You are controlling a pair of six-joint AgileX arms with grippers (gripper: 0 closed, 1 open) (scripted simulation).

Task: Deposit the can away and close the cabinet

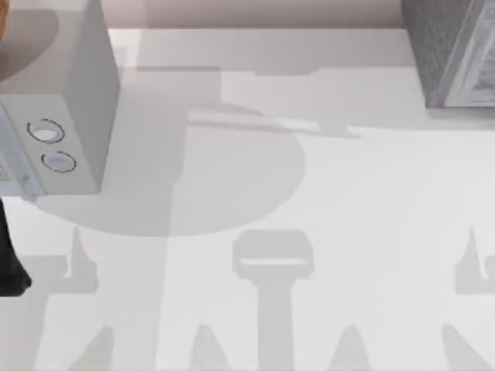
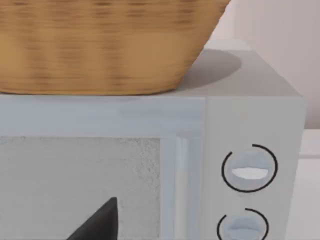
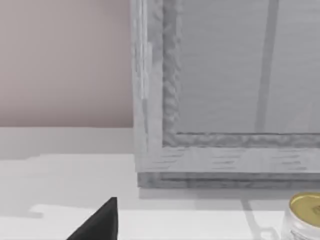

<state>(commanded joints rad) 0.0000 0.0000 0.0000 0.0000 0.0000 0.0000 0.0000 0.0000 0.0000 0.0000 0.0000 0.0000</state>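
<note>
Can (image 3: 303, 216) with gold lid stands on the white desk (image 1: 325, 201) just in front of the grey cabinet (image 3: 225, 100) at the desk's far right, microwave (image 2: 250, 150) with wicker basket (image 2: 100, 45) on top at far left, each end effector's opening impossible to tell.

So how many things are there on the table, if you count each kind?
Microwave: 1
Woven basket on top of the microwave: 1
Grey cabinet: 1
Can with a gold lid, in front of the cabinet: 1
Round knobs on the microwave: 2
Total: 4 things, plus the 2 knobs.
</note>
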